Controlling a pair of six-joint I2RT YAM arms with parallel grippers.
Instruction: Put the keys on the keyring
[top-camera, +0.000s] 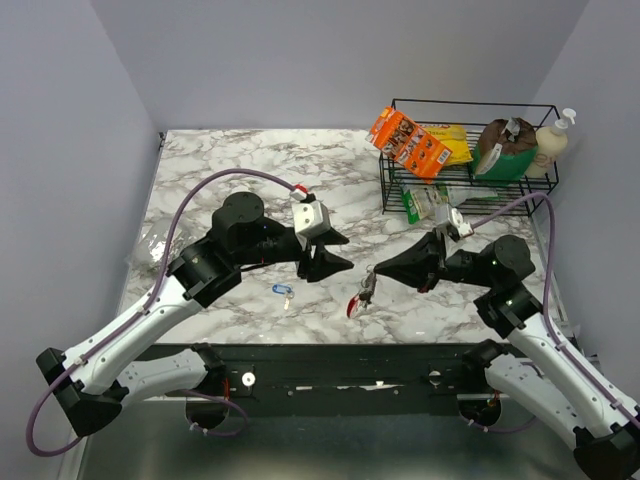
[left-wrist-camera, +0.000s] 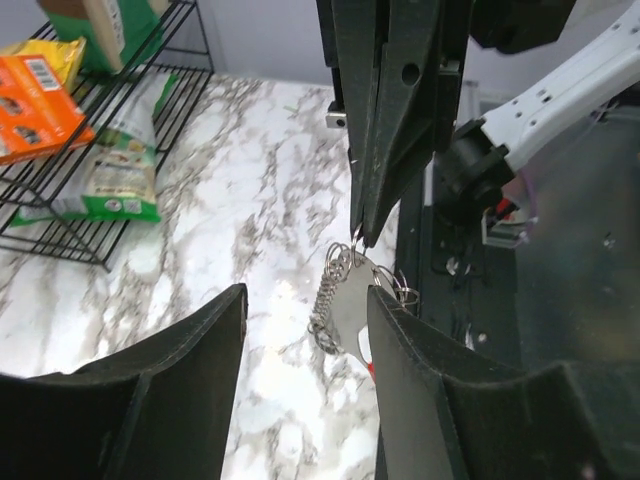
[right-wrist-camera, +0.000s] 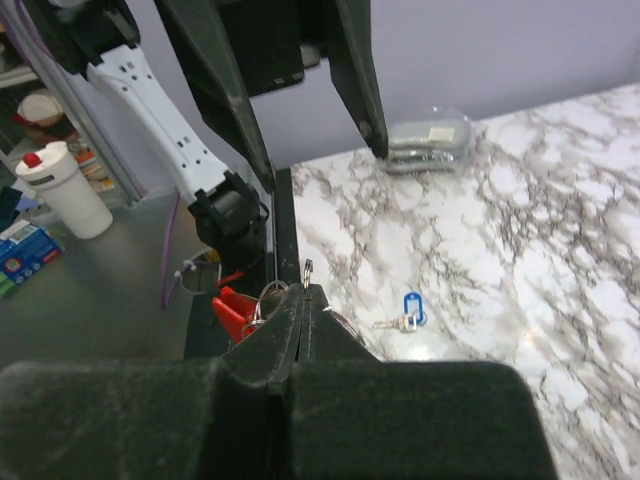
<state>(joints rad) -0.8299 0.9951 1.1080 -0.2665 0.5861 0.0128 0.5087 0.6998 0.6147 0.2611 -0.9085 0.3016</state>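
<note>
Top external: clamping keyring (top-camera: 357, 300) tightly in right gripper (top-camera: 372, 274), holding left gripper (top-camera: 350, 252) spread and empty just beside keyring, leaving blue-headed key (top-camera: 282, 291) lying apart from keyring, left-arm side.

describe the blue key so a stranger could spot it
On the marble table, look between the left gripper and the front edge. A tiny key lies flat there. Its bright blue head sets it apart from the red-ended keyring in the right gripper.

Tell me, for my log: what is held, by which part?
Right gripper pinches the grey-silver, red-ended chain keyring by its top ring; left gripper holds nothing.
</note>
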